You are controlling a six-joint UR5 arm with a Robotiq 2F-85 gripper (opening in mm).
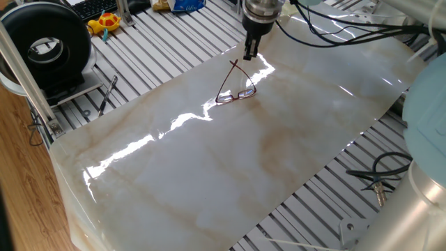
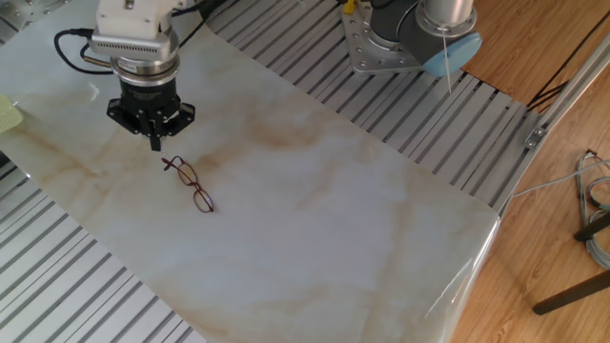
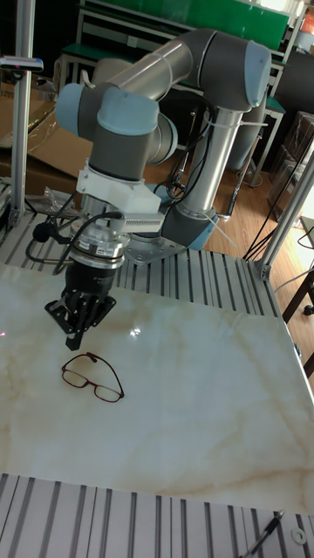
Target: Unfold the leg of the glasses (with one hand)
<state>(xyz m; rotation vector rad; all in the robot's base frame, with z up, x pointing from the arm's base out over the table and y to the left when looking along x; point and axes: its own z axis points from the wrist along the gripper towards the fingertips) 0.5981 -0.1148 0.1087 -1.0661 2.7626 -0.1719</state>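
Just below end effector (image 2: 155, 145), apart, glasses (image 2: 192, 185)

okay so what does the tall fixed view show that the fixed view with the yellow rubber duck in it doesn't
Only the tall fixed view shows the whole grey and pale-blue robot arm, from base to wrist, with the green wall behind it.

Only the view with the duck shows the yellow rubber duck and the black round reel-like device.

Both show the thin dark-red wire-framed glasses lying on the glossy marble-patterned sheet, with the black two-finger gripper just above them, not touching.
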